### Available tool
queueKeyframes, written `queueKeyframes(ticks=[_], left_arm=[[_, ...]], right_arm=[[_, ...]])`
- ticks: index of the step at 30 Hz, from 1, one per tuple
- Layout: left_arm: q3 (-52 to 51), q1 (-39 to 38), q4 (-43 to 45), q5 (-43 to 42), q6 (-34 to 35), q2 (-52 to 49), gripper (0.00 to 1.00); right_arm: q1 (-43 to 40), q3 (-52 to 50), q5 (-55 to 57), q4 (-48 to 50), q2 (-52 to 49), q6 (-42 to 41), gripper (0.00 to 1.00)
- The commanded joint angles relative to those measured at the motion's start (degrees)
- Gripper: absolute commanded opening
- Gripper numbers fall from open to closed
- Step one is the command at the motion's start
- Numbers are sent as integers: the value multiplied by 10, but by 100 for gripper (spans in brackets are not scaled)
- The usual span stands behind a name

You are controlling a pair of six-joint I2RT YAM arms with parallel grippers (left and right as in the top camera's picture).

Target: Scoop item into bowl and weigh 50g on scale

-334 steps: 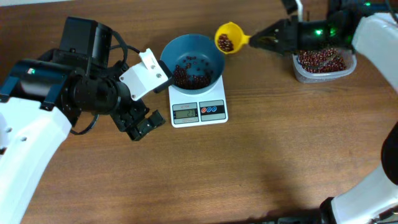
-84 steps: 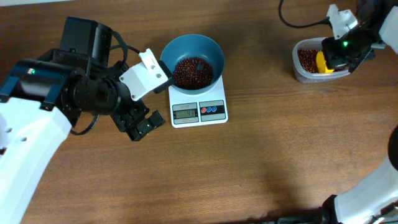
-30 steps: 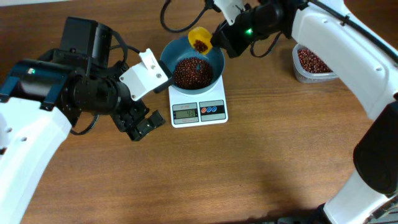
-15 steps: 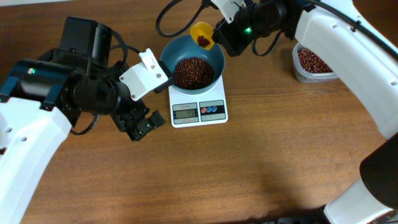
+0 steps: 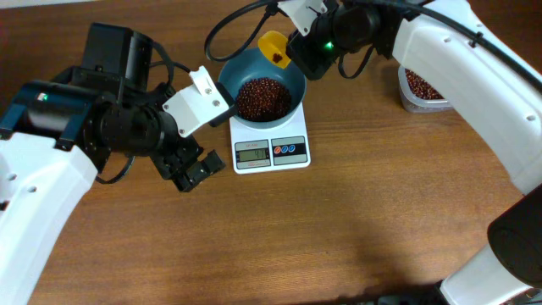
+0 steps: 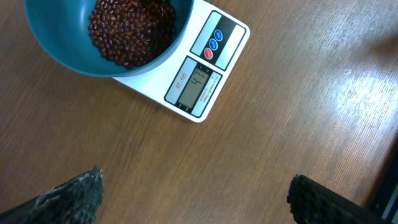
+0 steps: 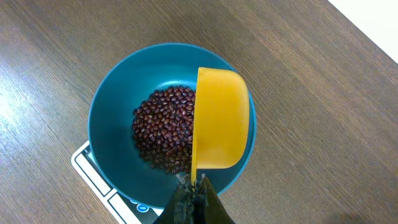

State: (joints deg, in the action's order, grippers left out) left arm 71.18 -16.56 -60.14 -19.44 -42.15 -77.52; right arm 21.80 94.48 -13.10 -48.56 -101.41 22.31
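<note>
Upper middle of the overhead view: a yellow scoop (image 5: 273,47), tipped on its side above the far rim of the blue bowl (image 5: 292,76).

- Right gripper (image 7: 193,191): fingers closed tight on the scoop's handle, at the bottom edge of the wrist view. The scoop's cup hangs over the bowl's right half with its mouth turned toward the beans (image 7: 160,135). Its contents cannot be seen from here.
- Left gripper (image 6: 196,202): fingers wide apart and holding nothing, low in its wrist view. The scale (image 6: 198,87) and bowl lie above them in the frame, well clear of both fingers.
- Beans: a heap in the bottom of the bowl. More sit in the clear tub (image 5: 421,85) at the upper right.
- Bowl: seated on the scale. The display is too small to read.

Hazards, as judged:
1. Overshoot. A tilt this steep may drop the whole load at once and carry the weight past the target.
2. Spill. The scoop sits close to the rim, so beans could bounce out onto the table (image 5: 356,220).
3. False reading. If the scoop touches or leans on the bowl, it would press on the scale.
</note>
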Motion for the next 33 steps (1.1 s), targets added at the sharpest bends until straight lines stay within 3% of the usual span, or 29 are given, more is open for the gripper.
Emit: queueKeyframes(ticks=[1, 9, 13, 23, 27, 33], left_arm=[[10, -2, 1, -2, 9, -3, 99], [10, -2, 1, -2, 9, -3, 99], [10, -2, 1, -3, 9, -3, 99], [10, -2, 1, -2, 9, -3, 99], [10, -2, 0, -2, 9, -3, 99], [10, -2, 1, -2, 9, -3, 99]], right_arm=[[3, 13, -1, -1, 15, 0, 4], [8, 13, 22, -1, 13, 0, 4], [41, 13, 116, 1, 13, 32, 4], [31, 17, 117, 31, 15, 31, 4], [-16, 29, 117, 34, 32, -3, 4], [-178, 30, 124, -32, 60, -3, 4]])
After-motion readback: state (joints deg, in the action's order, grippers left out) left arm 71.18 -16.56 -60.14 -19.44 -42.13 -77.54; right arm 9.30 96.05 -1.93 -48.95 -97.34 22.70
